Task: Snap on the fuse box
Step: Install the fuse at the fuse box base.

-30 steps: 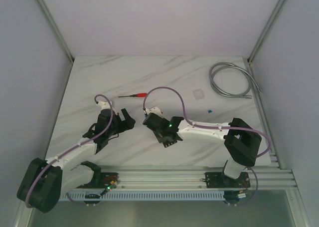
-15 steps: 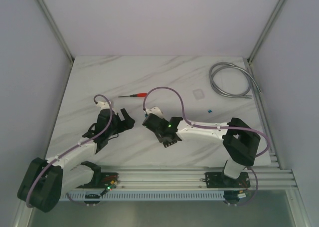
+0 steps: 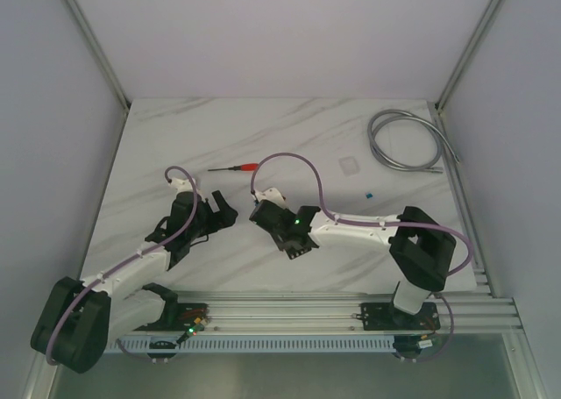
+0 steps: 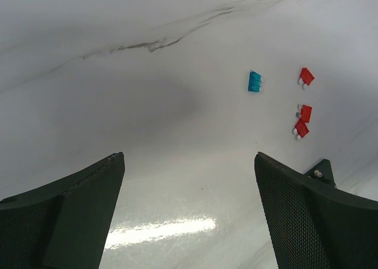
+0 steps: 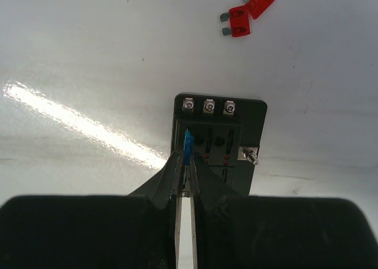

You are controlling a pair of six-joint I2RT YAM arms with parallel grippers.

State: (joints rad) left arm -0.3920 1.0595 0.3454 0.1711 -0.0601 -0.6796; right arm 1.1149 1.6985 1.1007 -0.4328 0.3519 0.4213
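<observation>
Fuse box (image 5: 220, 124): flat on table (image 5: 88, 56); your right gripper (image 5: 188, 165) pinches blue fuse (image 5: 188, 145) upright over slot, ready to seat. Left gripper (image 4: 189, 174) wide, empty.

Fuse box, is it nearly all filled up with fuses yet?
Not nearly. No fuse looks seated in the fuse box yet. The right gripper pinches a blue fuse at a slot on its face. Red fuses and a teal fuse lie loose, and the clear lid sits far off.
</observation>
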